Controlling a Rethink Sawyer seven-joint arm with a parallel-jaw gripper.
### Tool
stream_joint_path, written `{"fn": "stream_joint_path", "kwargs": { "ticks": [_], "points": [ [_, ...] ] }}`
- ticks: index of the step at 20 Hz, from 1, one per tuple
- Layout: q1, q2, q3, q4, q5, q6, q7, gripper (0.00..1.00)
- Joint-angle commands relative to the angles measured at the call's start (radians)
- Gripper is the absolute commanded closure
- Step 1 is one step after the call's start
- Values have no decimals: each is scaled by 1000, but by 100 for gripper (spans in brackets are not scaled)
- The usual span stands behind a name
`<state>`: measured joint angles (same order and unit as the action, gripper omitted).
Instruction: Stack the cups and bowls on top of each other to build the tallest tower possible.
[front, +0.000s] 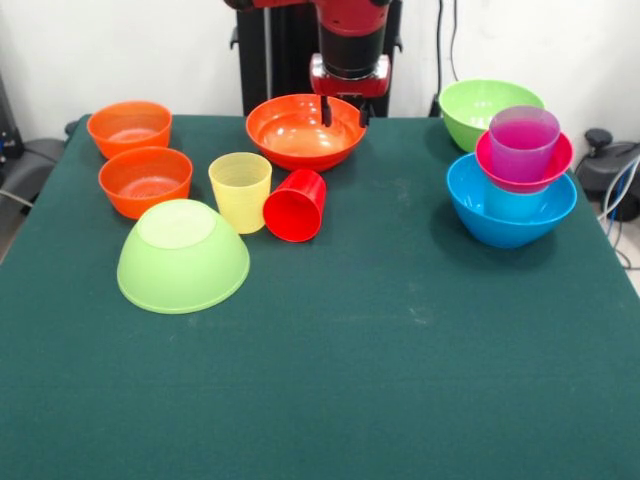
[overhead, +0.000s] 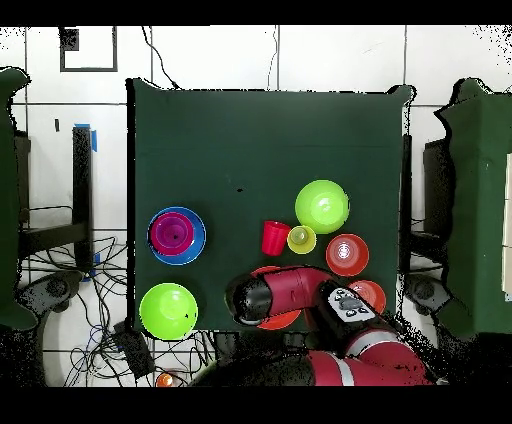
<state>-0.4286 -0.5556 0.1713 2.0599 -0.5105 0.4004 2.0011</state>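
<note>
Jaws of your gripper (front: 342, 111) hang over the wide orange plastic bowl (front: 300, 135), looking fully spread and empty, I'd judge lining up a grab at its rim. Just beside it: a yellow plastic tumbler (front: 240, 190) upright, a red tumbler (front: 297, 205) tipped over. On the green counter (front: 400, 350), your count: four cups, seven bowls. One tower's begun: large blue bowl (front: 510, 210), light blue cup, magenta bowl (front: 522, 165), purple cup (front: 522, 140).
</note>
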Motion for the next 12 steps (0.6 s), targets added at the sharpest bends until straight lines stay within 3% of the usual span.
{"fn": "stream_joint_path", "kwargs": {
  "ticks": [1, 12],
  "points": [
    [28, -35, 113, 36, 43, 29, 29, 0],
    [52, -73, 122, 43, 78, 62, 43, 0]
  ]
}}
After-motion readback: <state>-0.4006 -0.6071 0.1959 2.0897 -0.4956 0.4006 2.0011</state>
